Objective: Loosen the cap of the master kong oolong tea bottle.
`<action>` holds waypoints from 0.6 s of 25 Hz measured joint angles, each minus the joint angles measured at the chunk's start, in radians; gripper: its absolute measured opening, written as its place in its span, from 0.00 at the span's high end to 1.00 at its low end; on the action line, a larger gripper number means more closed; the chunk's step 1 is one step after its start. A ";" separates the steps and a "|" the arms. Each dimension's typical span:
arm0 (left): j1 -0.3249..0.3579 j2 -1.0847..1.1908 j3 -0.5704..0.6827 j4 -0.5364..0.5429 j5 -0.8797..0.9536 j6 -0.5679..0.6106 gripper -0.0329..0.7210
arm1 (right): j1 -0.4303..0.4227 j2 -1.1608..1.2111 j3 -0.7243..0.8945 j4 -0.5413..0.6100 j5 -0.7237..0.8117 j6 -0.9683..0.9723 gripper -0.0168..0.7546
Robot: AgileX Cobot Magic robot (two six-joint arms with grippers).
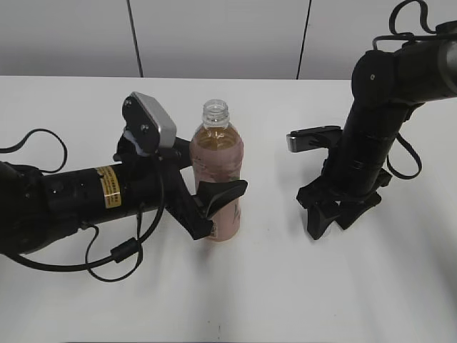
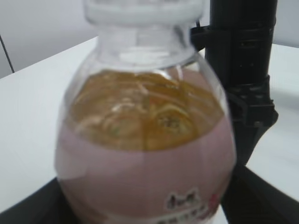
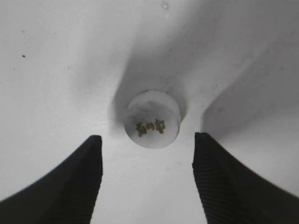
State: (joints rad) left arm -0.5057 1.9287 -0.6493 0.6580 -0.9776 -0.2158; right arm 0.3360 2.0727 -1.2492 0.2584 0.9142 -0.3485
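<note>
The master kong oolong tea bottle (image 1: pixel 218 171) stands upright on the white table, amber tea above its pink label, and its neck is open with no cap on it. My left gripper (image 1: pixel 214 206) is open around the bottle's lower body. In the left wrist view the bottle (image 2: pixel 145 154) fills the frame between the dark fingers of the left gripper (image 2: pixel 145 212). The white cap (image 3: pixel 152 119) lies top-up on the table with a small dark mark on it. My right gripper (image 3: pixel 147 149) is open just above it, one finger on each side. In the exterior view the right gripper (image 1: pixel 330 223) points down at the table and hides the cap.
The white table (image 1: pixel 285 286) runs back to a grey panelled wall. The right arm (image 2: pixel 243 70) stands close behind the bottle in the left wrist view. Black cables (image 1: pixel 107 264) loop beside the left arm.
</note>
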 joint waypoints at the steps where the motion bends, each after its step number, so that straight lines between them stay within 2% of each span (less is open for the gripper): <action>1: 0.000 -0.001 0.000 0.001 0.000 0.000 0.27 | 0.000 0.000 0.000 0.000 0.000 0.001 0.38; 15: 0.003 -0.002 -0.001 0.003 0.000 -0.005 0.26 | 0.000 -0.101 -0.004 -0.001 0.006 0.014 0.38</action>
State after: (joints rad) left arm -0.5025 1.9267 -0.6500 0.6614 -0.9776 -0.2208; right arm 0.3360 1.9712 -1.2535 0.2574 0.9206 -0.3342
